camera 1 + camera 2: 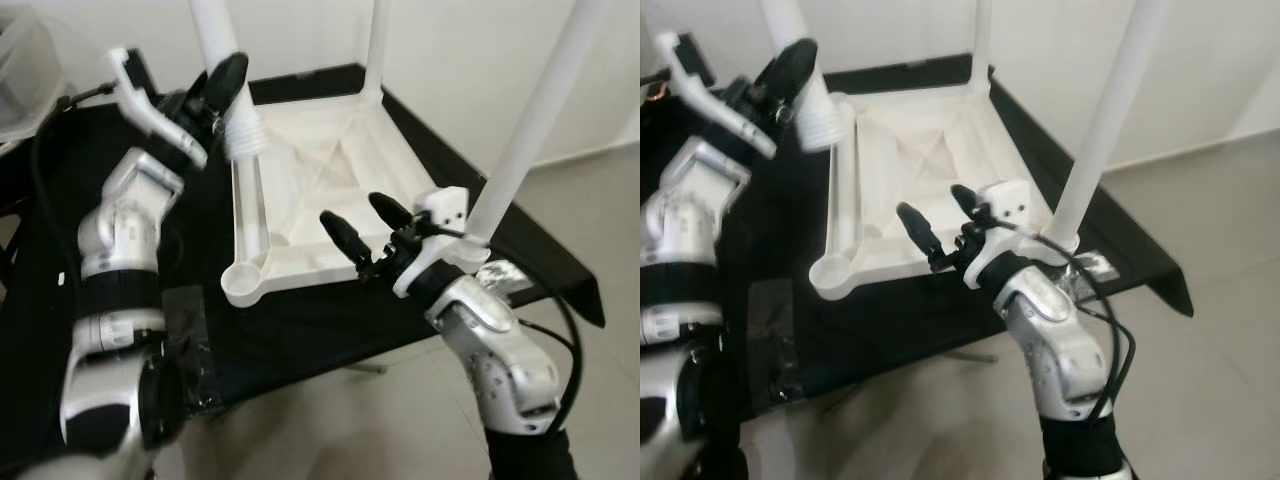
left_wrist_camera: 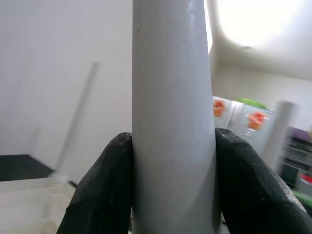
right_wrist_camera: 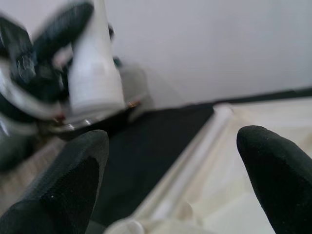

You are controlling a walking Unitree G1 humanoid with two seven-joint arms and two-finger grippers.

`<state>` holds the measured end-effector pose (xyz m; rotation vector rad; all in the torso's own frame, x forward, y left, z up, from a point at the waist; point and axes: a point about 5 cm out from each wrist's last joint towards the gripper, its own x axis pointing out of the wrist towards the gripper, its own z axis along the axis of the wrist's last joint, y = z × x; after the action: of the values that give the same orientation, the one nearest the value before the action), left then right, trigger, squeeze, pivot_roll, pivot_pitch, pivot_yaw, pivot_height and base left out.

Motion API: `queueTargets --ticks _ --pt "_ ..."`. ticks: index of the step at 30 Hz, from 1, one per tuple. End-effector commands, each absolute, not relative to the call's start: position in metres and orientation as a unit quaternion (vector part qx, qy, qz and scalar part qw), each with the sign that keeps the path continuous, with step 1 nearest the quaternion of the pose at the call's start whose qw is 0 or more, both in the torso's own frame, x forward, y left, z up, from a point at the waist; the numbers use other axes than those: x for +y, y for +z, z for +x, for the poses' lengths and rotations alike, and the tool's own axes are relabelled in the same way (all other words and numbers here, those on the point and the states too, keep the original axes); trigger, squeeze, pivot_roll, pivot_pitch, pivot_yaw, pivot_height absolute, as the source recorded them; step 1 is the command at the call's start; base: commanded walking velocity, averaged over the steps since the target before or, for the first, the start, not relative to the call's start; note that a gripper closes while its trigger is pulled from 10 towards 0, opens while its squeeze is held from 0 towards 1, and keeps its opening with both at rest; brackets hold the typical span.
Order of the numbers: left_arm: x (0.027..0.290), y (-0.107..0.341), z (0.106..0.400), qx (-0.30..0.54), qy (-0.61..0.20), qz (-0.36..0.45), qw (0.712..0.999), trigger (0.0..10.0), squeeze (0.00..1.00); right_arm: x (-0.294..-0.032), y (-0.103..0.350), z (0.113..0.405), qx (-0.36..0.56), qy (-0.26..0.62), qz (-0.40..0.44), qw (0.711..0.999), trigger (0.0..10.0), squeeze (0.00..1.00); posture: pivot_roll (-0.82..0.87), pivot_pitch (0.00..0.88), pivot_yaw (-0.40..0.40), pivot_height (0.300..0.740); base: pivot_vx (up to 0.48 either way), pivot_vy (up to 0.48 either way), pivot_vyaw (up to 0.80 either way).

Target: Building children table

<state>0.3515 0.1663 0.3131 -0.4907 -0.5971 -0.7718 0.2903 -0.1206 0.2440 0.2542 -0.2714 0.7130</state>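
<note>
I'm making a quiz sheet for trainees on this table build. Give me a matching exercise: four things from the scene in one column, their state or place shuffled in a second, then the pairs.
Things
1. left gripper
2. right gripper
3. near-left socket
4. black cloth

States
A. open, over the tabletop
B. empty, no leg in it
C. shut on a white leg
D. lies under the upturned tabletop

Pairs: 1-C, 2-A, 3-B, 4-D
</note>
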Motion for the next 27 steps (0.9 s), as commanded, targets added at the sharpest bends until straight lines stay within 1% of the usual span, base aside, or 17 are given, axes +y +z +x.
queueTargets --ticks 1,3,4,5,6,7,8,9,10,11,12,13,14,15,21,24,27 --pt "0.159 0.318 0.335 -0.312 -0.401 -0.204 0.837 10.0 0.0 -0.124 0.255 0.284 -0.15 0.392 0.166 0.893 10.0 0.0 -0.01 0.09 -0.025 0.74 0.0 0.0 0.0" --pt "0.15 0.301 0.316 -0.297 -0.437 -0.155 0.835 10.0 0.0 -0.133 0.274 0.273 -0.188 0.456 0.21 0.844 10.0 0.0 -0.01 0.094 -0.031 0.74 0.0 0.0 0.0" --pt "0.15 0.301 0.316 -0.297 -0.437 -0.155 0.835 10.0 0.0 -0.133 0.274 0.273 -0.188 0.456 0.21 0.844 10.0 0.0 -0.01 0.094 -0.031 0.74 0.0 0.0 0.0" --pt "0.146 0.293 0.308 -0.285 -0.452 -0.132 0.835 10.0 0.0 -0.138 0.28 0.27 -0.2 0.475 0.218 0.829 10.0 0.0 -0.01 0.095 -0.032 0.74 0.0 0.0 0.0" --pt "0.146 0.293 0.308 -0.285 -0.452 -0.132 0.835 10.0 0.0 -0.138 0.28 0.27 -0.2 0.475 0.218 0.829 10.0 0.0 -0.01 0.095 -0.032 0.74 0.0 0.0 0.0" --pt "0.142 0.285 0.298 -0.263 -0.474 -0.108 0.833 10.0 0.0 -0.143 0.287 0.268 -0.209 0.495 0.222 0.814 10.0 0.0 0.0 0.096 -0.035 0.74 0.0 0.0 0.0" --pt "0.142 0.285 0.298 -0.263 -0.474 -0.108 0.833 10.0 0.0 -0.143 0.287 0.268 -0.209 0.495 0.222 0.814 10.0 0.0 0.0 0.096 -0.035 0.74 0.0 0.0 0.0" --pt "0.139 0.281 0.292 -0.253 -0.488 -0.093 0.83 10.0 0.0 -0.145 0.29 0.265 -0.212 0.517 0.217 0.8 10.0 0.0 0.0 0.095 -0.037 0.74 0.0 0.0 0.0" --pt "0.139 0.281 0.292 -0.253 -0.488 -0.093 0.83 10.0 0.0 -0.145 0.29 0.265 -0.212 0.517 0.217 0.8 10.0 0.0 0.0 0.095 -0.037 0.74 0.0 0.0 0.0" --pt "0.137 0.278 0.287 -0.245 -0.501 -0.081 0.826 10.0 0.0 -0.145 0.292 0.261 -0.212 0.542 0.21 0.786 10.0 0.0 0.0 0.095 -0.039 0.74 0.0 0.0 0.0" --pt "0.137 0.278 0.287 -0.245 -0.501 -0.081 0.826 10.0 0.0 -0.145 0.292 0.261 -0.212 0.542 0.21 0.786 10.0 0.0 0.0 0.095 -0.039 0.74 0.0 0.0 0.0" --pt "0.135 0.275 0.283 -0.237 -0.508 -0.07 0.825 10.0 0.0 -0.145 0.294 0.256 -0.21 0.572 0.206 0.766 10.0 0.0 0.0 0.095 -0.039 0.74 0.0 0.0 0.0" --pt "0.135 0.275 0.283 -0.237 -0.508 -0.07 0.825 10.0 0.0 -0.145 0.294 0.256 -0.21 0.572 0.206 0.766 10.0 0.0 0.0 0.095 -0.039 0.74 0.0 0.0 0.0" --pt "0.133 0.271 0.279 -0.232 -0.513 -0.059 0.824 10.0 0.0 -0.146 0.296 0.252 -0.205 0.594 0.203 0.751 10.0 0.0 0.01 0.093 -0.039 0.74 0.0 0.0 0.0" --pt "0.124 0.267 0.269 -0.219 -0.54 -0.042 0.811 10.0 0.0 -0.148 0.297 0.255 -0.184 0.606 0.19 0.75 10.0 0.0 0.01 0.091 -0.043 0.74 0.0 0.0 0.0" --pt "0.116 0.259 0.258 -0.187 -0.584 -0.023 0.79 10.0 0.0 -0.145 0.298 0.259 -0.171 0.609 0.184 0.753 10.0 0.0 0.01 0.089 -0.041 0.74 0.0 0.0 0.0" --pt "0.113 0.257 0.256 -0.18 -0.593 -0.016 0.785 10.0 0.0 -0.143 0.298 0.26 -0.166 0.61 0.182 0.753 10.0 0.0 0.01 0.089 -0.04 0.74 0.0 0.0 0.0"
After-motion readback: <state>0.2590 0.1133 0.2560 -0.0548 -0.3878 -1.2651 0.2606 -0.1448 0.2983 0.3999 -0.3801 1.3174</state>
